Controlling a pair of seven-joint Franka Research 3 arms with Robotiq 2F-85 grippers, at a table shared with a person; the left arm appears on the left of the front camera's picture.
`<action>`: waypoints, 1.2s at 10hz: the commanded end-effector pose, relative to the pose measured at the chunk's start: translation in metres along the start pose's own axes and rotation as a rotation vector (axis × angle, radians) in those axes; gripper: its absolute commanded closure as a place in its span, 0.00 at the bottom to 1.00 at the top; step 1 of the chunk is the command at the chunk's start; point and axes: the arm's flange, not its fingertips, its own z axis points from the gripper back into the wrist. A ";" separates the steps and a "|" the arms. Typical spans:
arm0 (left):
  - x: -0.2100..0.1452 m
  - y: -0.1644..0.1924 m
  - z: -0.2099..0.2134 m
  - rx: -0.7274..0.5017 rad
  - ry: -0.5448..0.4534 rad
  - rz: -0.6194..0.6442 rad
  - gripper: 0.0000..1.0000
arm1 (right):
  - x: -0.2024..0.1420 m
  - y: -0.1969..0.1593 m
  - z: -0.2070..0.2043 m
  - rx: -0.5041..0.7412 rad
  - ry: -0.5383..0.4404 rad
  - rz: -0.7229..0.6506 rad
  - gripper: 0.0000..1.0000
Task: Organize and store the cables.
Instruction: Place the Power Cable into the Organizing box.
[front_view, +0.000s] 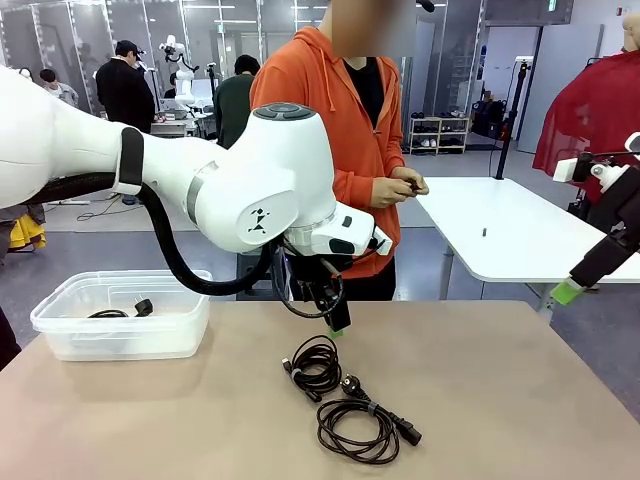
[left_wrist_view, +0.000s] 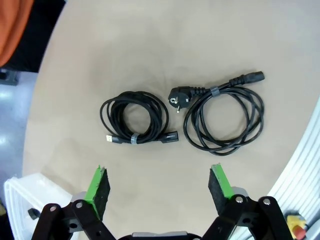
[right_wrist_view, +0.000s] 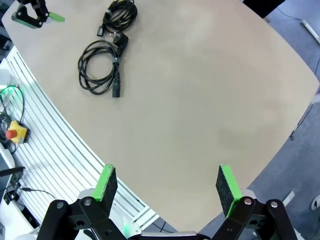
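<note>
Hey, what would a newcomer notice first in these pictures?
The big white left arm looms over the table, its open gripper hanging close to two black coils lying side by side: a USB cable and a power cord. A person in orange stands at the far side, and a clear bin sits at the left end.

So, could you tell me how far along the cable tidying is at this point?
Done: one cable already lies in the clear bin. In hand: nothing; the left gripper hangs open above the table, the right gripper open off to the side. Left: the smaller coil and the power cord lie loose on the table, side by side.
</note>
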 end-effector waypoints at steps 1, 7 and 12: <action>0.007 -0.018 -0.015 -0.044 -0.040 -0.119 0.00 | -0.001 0.000 0.002 -0.005 0.008 0.003 0.00; 0.035 -0.042 -0.039 -0.082 -0.027 -0.142 0.00 | -0.001 0.000 0.002 -0.005 0.008 0.003 0.00; 0.041 -0.046 -0.045 -0.095 -0.027 -0.143 0.00 | -0.001 0.000 0.002 -0.005 0.008 0.003 0.00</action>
